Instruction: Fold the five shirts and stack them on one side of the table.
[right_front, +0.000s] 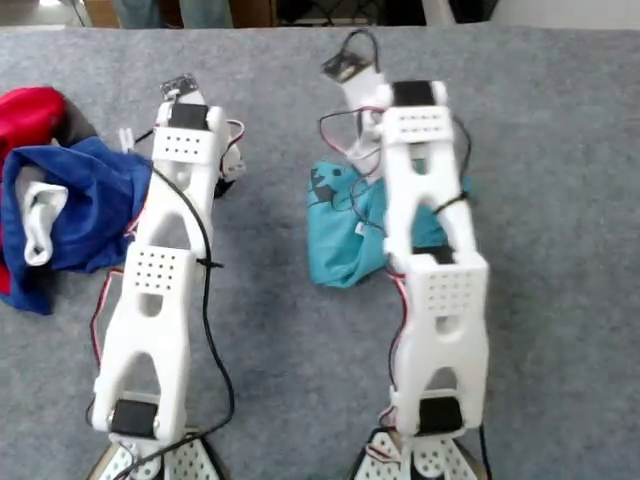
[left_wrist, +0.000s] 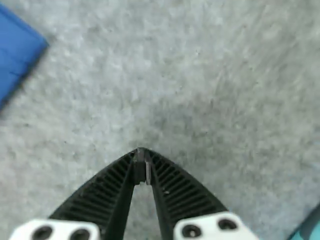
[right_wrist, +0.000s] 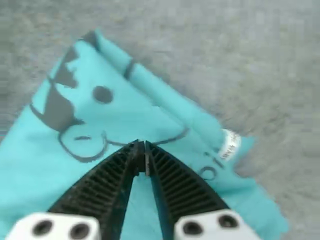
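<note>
Working the teal shirt (right_wrist: 125, 115) right now. It sits mid-table under my right arm, well apart from the pile on the left edge. The right gripper (right_wrist: 141, 150) is pinched fully closed with nothing in it, tips over the printed front of the shirt. The left gripper (left_wrist: 140, 159) is also closed and empty, over bare grey table (right_front: 560, 150) between the pile and the teal one.

My thinking on doing this fold properly: open the right jaws before going down, since closed tips would just shove the fabric around. The shirt looks partly folded but still lumpy in the high view, so I'd grab it at an edge or corner rather than in the middle of the print. The end with the little white label (right_wrist: 229, 145) looks like a decent handle. I'd also bring the left arm over to pin the opposite side so the whole thing doesn't slide on the felt. Slow drag, low lift, so the layers don't flop open.

Head count, as far as I can see:
- arms: two, one gripper each
- teal shirts: one
- blue shirt (right_front: 85, 200): one, bunched at the left edge
- red shirt (right_front: 28, 112): one, behind the blue, partly cut off
- a white patch (right_front: 38, 225) in the blue bundle, and I can't tell if that's a separate shirt or a lining

So that's three shirts for sure and maybe a fourth. I can't pick out a fifth.
</note>
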